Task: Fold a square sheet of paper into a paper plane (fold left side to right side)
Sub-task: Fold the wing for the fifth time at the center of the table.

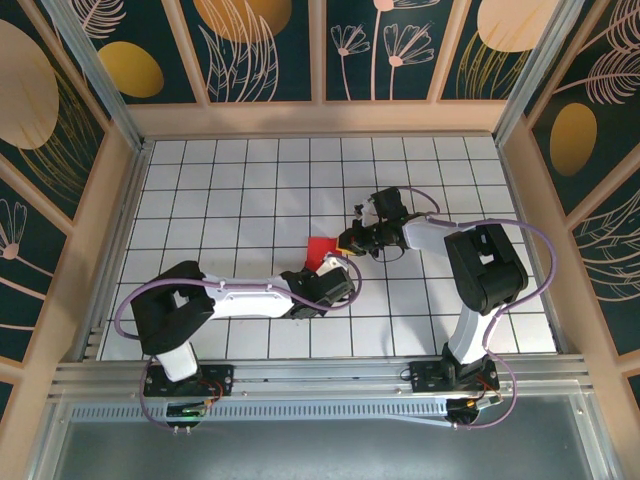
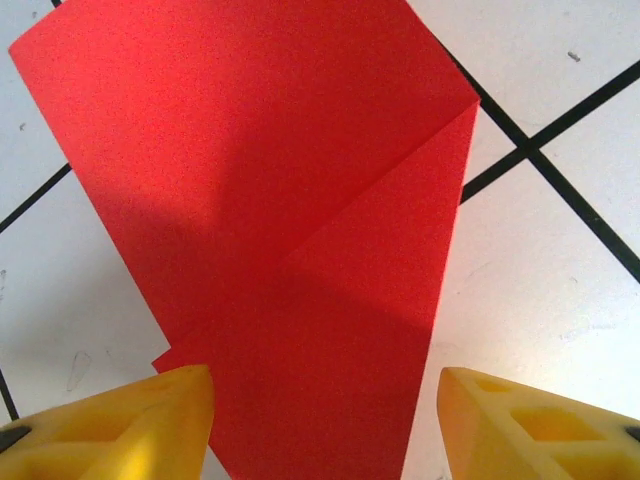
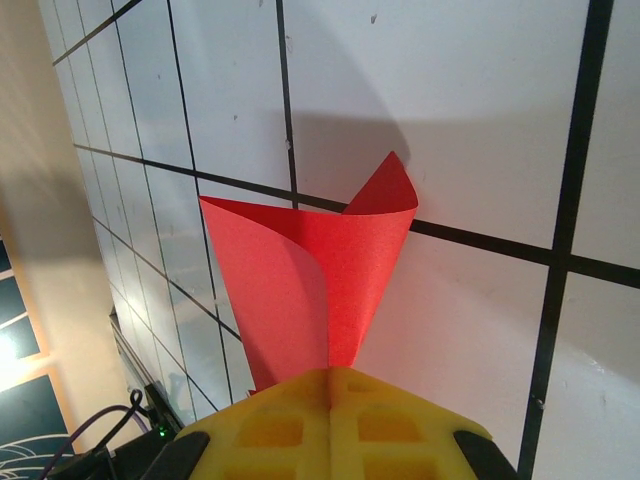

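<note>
The square sheet of paper (image 1: 319,249) is bright red and lies folded near the middle of the table. In the left wrist view the paper (image 2: 290,200) lies flat with a diagonal crease running across it. My left gripper (image 2: 325,425) hovers over its near end, open, one yellow finger (image 2: 130,430) on each side. My right gripper (image 3: 330,378) is shut on one end of the paper (image 3: 320,270), which curls up into a loose cone ahead of the jaws. Seen from above, the right gripper (image 1: 352,240) sits at the paper's right edge and the left gripper (image 1: 335,270) just below it.
The white table (image 1: 240,190) carries a black grid and is walled by a wooden frame (image 1: 320,118) at the back and sides. A metal rail (image 1: 320,375) runs along the near edge. The two arms almost meet at the paper.
</note>
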Robot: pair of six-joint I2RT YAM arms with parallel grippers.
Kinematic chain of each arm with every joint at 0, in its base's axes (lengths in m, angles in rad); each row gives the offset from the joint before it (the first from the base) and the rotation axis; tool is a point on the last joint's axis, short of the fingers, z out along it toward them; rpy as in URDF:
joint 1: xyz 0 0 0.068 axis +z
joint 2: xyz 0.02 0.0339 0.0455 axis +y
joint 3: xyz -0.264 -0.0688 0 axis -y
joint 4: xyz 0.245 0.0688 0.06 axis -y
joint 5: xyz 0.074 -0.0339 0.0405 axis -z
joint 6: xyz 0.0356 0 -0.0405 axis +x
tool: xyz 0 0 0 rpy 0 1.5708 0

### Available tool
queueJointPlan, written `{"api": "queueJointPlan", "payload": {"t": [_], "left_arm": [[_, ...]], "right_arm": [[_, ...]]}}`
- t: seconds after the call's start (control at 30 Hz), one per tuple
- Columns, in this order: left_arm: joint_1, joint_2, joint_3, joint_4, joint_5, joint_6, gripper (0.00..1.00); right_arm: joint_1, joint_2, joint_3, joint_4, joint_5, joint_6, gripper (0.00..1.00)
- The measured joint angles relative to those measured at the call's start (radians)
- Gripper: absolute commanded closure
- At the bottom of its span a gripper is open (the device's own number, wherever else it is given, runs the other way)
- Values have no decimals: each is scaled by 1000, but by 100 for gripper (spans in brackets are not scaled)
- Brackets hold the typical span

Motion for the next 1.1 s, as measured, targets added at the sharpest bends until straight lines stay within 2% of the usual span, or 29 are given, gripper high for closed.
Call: {"api": "queueJointPlan", "payload": {"t": [0.4, 1.1], "left_arm": [[-16, 60, 20, 1, -38, -8, 43], [-18, 89, 45, 2, -99, -27, 61]], "right_arm": [[0, 0, 0, 0, 5, 14, 100], [0, 6, 0, -1, 5, 17, 100]]}}
